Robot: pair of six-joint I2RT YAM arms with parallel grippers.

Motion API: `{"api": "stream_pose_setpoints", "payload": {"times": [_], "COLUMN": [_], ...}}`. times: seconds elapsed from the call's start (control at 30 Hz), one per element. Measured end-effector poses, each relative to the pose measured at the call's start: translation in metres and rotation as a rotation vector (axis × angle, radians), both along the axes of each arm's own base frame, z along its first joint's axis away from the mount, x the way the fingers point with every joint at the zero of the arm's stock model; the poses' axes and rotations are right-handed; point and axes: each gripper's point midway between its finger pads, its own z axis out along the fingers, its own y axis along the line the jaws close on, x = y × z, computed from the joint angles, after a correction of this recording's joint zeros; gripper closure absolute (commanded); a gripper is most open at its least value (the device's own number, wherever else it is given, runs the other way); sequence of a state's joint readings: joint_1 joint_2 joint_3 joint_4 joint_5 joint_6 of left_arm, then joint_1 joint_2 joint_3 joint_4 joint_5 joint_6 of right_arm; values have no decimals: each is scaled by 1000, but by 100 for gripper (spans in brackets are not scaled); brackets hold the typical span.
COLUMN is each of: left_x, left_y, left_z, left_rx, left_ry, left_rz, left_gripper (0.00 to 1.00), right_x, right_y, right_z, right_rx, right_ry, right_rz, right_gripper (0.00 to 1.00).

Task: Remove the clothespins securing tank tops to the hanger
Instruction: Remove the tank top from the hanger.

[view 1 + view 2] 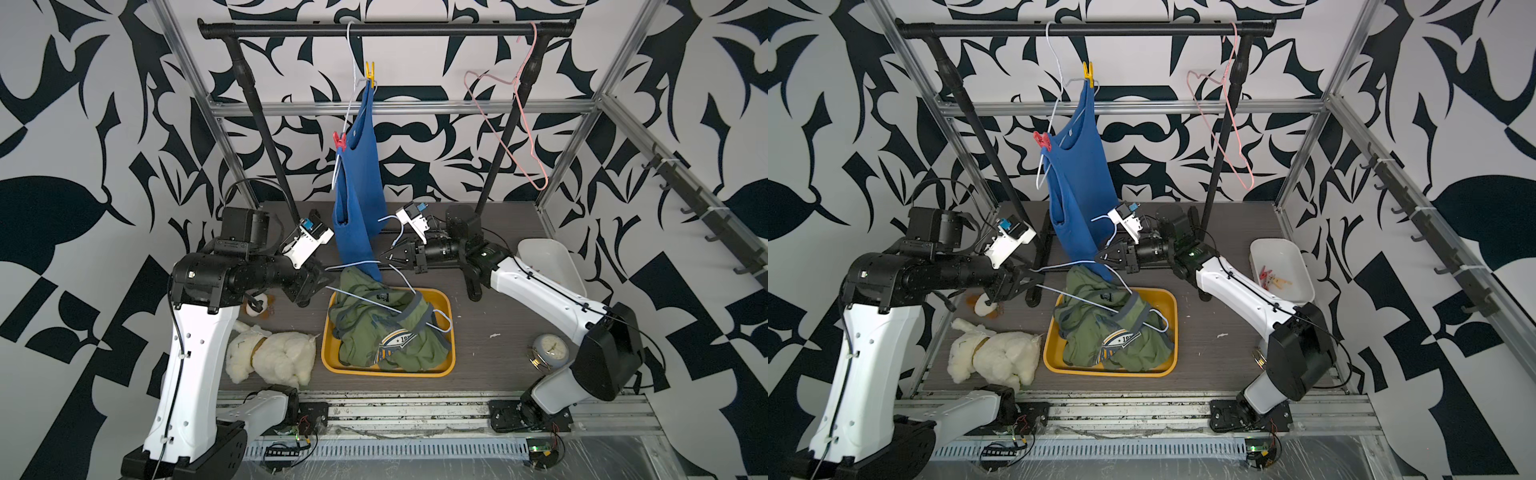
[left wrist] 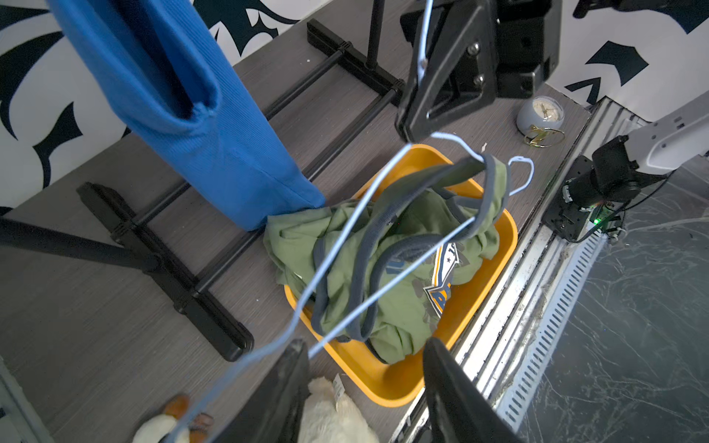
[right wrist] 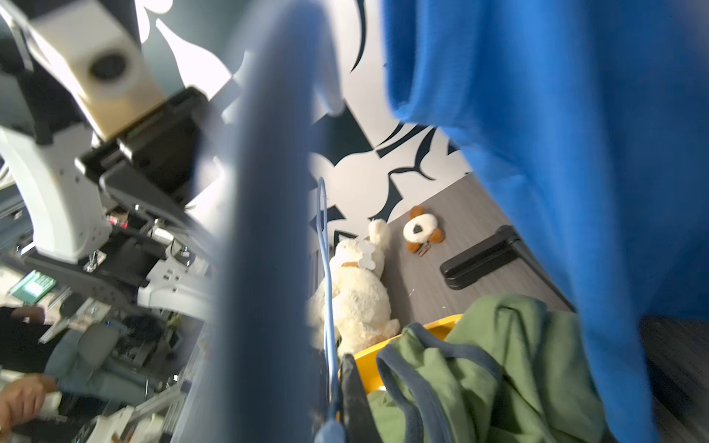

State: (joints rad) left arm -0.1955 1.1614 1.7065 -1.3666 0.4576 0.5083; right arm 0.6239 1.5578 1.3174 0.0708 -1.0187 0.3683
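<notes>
The right claw [image 1: 384,257] was clamped on the hanger [image 1: 361,298]; the left claw [image 1: 326,277] stood apart beside its wire. The green top [image 1: 374,340] sagged into the tray [image 1: 438,297], one strap over the hanger; tilting it looked likeliest to shed that. A yellow pin [image 1: 370,75] and red pin [image 1: 340,140] held the blue top [image 1: 357,199] above.

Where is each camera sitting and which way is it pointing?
Top views: high in front, looking down at the rack and blue tank top; both arms show.
Left wrist: on the left arm, facing past the open left gripper at green tank tops in the yellow tray.
Right wrist: on the right arm, looking along the light blue hanger toward a plush dog; left arm blurred.
Shared: wrist views both show the yellow tray.
</notes>
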Motion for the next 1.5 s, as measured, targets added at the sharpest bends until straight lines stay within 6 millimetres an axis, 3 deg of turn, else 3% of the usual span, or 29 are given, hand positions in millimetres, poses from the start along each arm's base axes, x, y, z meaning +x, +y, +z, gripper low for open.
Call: {"api": "stream_pose_setpoints", "payload": {"times": [0.17,0.37,0.63,0.8,1.0,1.3,1.5], "left_x": [6,12,24,29,13,8,5], "left_y": [-4,-6,-1,1,-7,-20,-20], "left_z": [-5,-13,-28,-17,-1,-23,-24], "left_rx": [18,36,106,130,94,63,63], "left_ry": [-3,5,12,-34,-29,137,153], "left_rz": [-38,-62,-68,-68,-148,-229,-231], "left_gripper": [38,37,37,37,38,39,52], "right_x": [-8,-3,1,-4,-12,-22,-29], "right_y": [8,18,41,42,41,46,49], "right_z": [16,26,12,9,14,37,43], "right_rx": [2,21,13,8,7,43,54], "right_ry": [-40,-65,-34,-35,-60,-127,-157], "right_rz": [47,74,132,151,165,198,220], "right_gripper": [100,100,100,100,100,100,100]}}
